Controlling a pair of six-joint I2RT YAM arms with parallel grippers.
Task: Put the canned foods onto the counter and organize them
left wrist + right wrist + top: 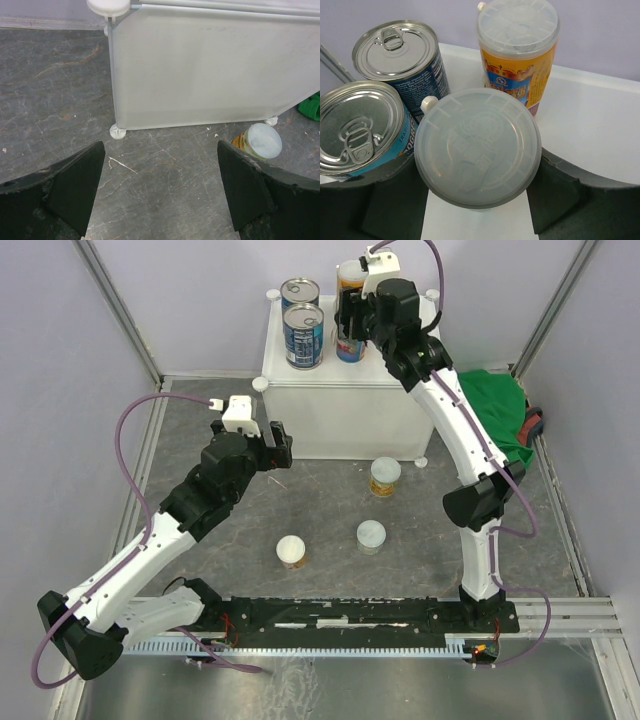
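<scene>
Pale-lidded round can (477,147) is clamped in right hand (475,197) on top of white box-shaped bench (590,125), just beside two dark-blue pull-tab tins (400,55) (355,125); left hand (160,192) wide open nr bench front.

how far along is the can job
Done: rear blue can, front blue can and yellow can stand on the counter. In hand: right gripper is shut on a pale-lidded can over the counter. To do: three loose cans below; left gripper open, empty.
</scene>
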